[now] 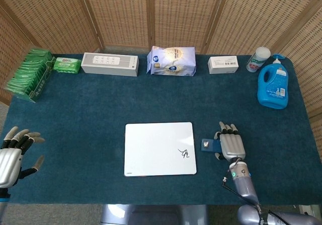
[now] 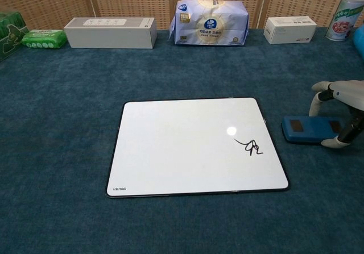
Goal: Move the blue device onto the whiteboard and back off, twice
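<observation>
The blue device [image 2: 310, 129] lies flat on the blue cloth just right of the whiteboard [image 2: 187, 146], off its edge. My right hand [image 2: 341, 109] hovers over the device's right end. One finger reaches down to its far edge and the thumb presses its near edge. In the head view the right hand [image 1: 230, 144] covers only the device's right end, and the whiteboard [image 1: 156, 147] shows a small black scribble. My left hand [image 1: 15, 154] stays at the table's front left corner, fingers spread and holding nothing.
Along the back edge stand green packets [image 1: 30, 74], a wipes pack [image 1: 66, 65], a white box [image 1: 109, 64], a tissue pack [image 1: 171, 61], a small carton [image 1: 223, 64], a canister [image 1: 258, 59] and a blue detergent bottle [image 1: 272, 84].
</observation>
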